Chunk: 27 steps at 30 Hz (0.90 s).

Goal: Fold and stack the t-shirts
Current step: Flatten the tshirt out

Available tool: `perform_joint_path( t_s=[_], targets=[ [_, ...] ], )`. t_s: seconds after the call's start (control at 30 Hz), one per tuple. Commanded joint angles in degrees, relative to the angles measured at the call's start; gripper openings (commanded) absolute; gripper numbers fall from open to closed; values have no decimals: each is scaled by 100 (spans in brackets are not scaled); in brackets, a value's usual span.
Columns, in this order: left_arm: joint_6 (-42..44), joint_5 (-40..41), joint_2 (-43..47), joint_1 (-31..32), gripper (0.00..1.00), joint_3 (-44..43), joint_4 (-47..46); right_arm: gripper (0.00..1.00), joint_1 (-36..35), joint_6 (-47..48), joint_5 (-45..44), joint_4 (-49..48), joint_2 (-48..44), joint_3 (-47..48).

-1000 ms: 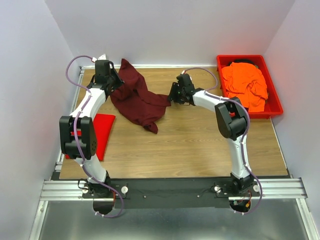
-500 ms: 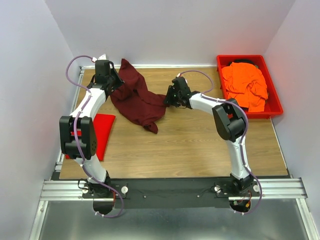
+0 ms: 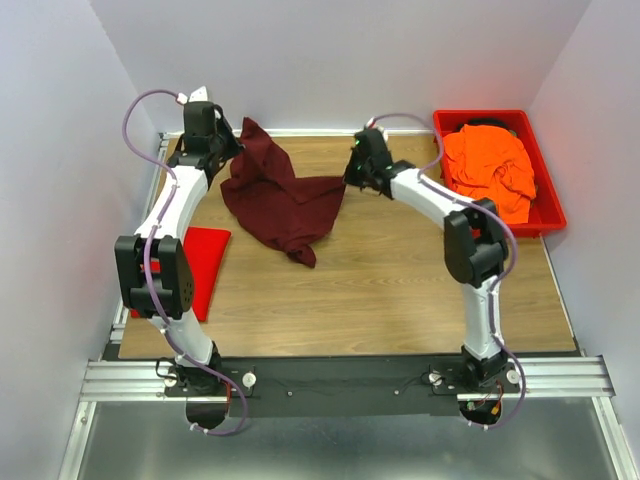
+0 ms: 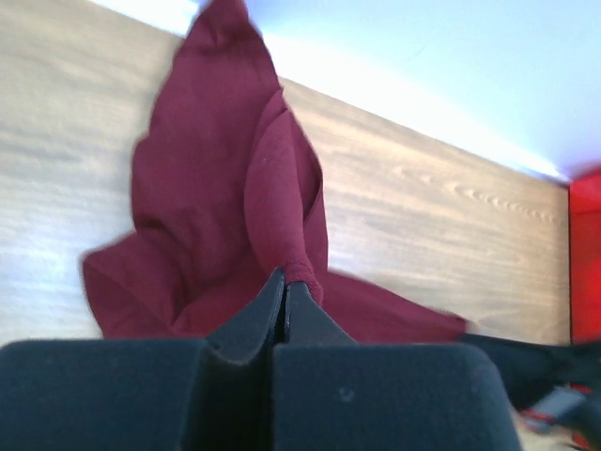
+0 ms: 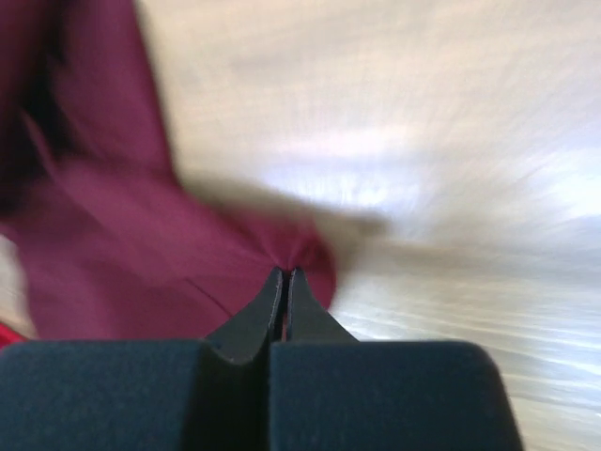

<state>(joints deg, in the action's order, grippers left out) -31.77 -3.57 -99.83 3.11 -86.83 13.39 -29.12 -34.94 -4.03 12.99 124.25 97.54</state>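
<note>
One rumpled dark maroon t-shirt [image 3: 285,205]

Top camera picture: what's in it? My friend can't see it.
Both grippers pinch a dark maroon t-shirt: the left gripper at its left edge, the right gripper at its right corner. An orange t-shirt lies in a red bin.

Arms [image 3: 178,205] white w/ black joints [image 3: 150,275], purple cables [image 3: 128,118], black fingers [image 4: 122,395]
</note>
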Motion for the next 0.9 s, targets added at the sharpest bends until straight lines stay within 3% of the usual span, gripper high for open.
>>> perform_joint_path(
  t_s=[0.0, 0.3, 0.5, 0.73, 0.87],
  targets=[
    [293, 331, 358, -21, 0, -343, 365, 0, 371, 408, -581, 353, -1172, 520],
    [610, 1315, 1465, -39, 0, -212, 727, 0, 627, 866, -1108, 871, -3001, 670],
    [672, 1517, 2756, -48, 0, 227, 841, 0, 627, 919, -1170, 1248, -4658, 521],
    [584, 1386, 3934, -48, 0, 807, 902, 0, 627, 761, -802, 1679, -5718, 327],
    [602, 1394, 3981, -48, 0, 799, 876, 0, 627, 751, -774, 1706, -5728, 380]
  ],
)
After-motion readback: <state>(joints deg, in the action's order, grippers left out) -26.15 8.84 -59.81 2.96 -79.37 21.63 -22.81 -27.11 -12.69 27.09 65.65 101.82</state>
